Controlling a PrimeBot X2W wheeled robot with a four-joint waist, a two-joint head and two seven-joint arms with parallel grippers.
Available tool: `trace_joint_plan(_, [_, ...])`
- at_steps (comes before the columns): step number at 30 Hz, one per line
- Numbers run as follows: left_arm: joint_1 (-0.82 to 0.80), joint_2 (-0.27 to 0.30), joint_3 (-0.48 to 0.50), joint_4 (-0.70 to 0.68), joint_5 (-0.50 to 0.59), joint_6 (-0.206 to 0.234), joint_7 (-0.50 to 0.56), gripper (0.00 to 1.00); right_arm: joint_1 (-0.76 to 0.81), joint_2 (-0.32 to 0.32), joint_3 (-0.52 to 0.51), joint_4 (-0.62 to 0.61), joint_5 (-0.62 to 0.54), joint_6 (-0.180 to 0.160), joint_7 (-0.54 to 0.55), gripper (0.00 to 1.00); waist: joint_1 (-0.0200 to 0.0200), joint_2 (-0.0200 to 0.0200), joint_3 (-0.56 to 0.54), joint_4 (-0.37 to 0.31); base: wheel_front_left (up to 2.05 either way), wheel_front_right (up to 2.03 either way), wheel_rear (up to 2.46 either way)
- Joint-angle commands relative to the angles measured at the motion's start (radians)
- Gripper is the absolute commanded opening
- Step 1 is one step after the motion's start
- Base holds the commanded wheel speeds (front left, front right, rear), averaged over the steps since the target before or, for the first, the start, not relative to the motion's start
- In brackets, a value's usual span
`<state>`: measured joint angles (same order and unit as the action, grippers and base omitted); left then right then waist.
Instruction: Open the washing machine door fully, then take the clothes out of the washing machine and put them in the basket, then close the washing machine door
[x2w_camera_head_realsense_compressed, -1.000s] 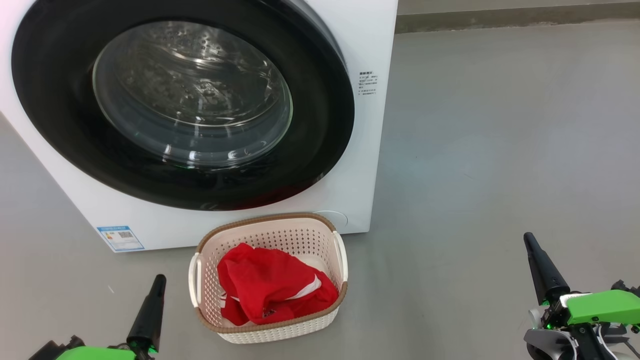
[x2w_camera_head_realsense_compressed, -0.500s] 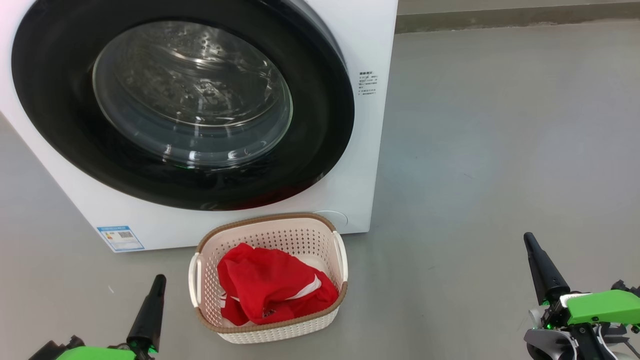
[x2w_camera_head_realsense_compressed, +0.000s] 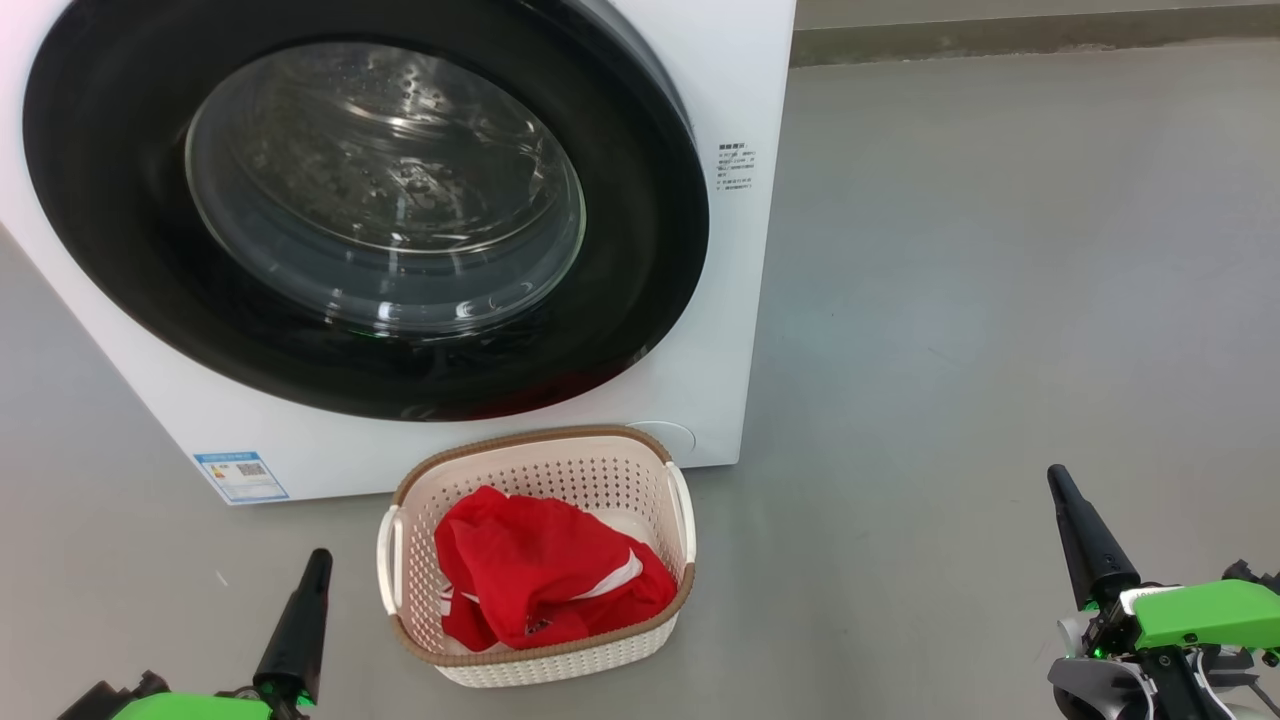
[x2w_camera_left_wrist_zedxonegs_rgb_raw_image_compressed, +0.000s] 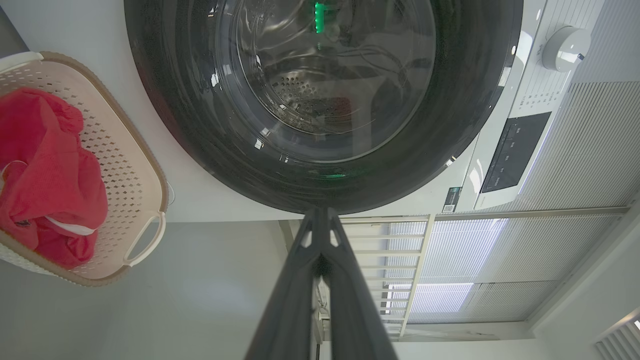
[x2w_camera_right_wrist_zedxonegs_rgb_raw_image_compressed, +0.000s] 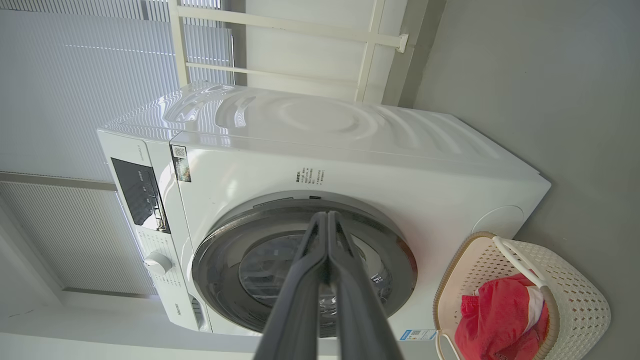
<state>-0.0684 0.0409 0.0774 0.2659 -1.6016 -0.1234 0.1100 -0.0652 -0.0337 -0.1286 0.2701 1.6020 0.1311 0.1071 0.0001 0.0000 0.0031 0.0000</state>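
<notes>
Softly crumpled red clothes (x2w_camera_head_realsense_compressed: 540, 575), perforated oval basket (x2w_camera_head_realsense_compressed: 545, 470)

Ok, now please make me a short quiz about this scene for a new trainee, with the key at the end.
1. True or false: the door stands open.
2. Where do the clothes lie? A) in the drum B) in the basket C) on the floor
3. Fill in: the left gripper and the right gripper are both ____ and hold nothing.
Key: 1 false, the door is shut. 2 B. 3 shut.
</notes>
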Motion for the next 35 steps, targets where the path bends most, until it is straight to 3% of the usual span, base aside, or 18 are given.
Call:
trace_joint_plan(1, [-0.040,0.009,0.037,-0.021,-0.007,-0.007,0.003,0.00,-0.043,-0.017,0.015,-0.025,0.007,0.000,0.006,0.00,0.0000,0.0000,0.000,0.000,0.00,0.00,0.00])
trace_joint_plan(35, [-0.040,0.009,0.036,-0.021,-0.007,-0.007,0.003,0.00,-0.043,-0.017,0.015,-0.025,0.007,0.000,0.006,0.00,0.0000,0.0000,0.000,0.000,0.00,0.00,0.00])
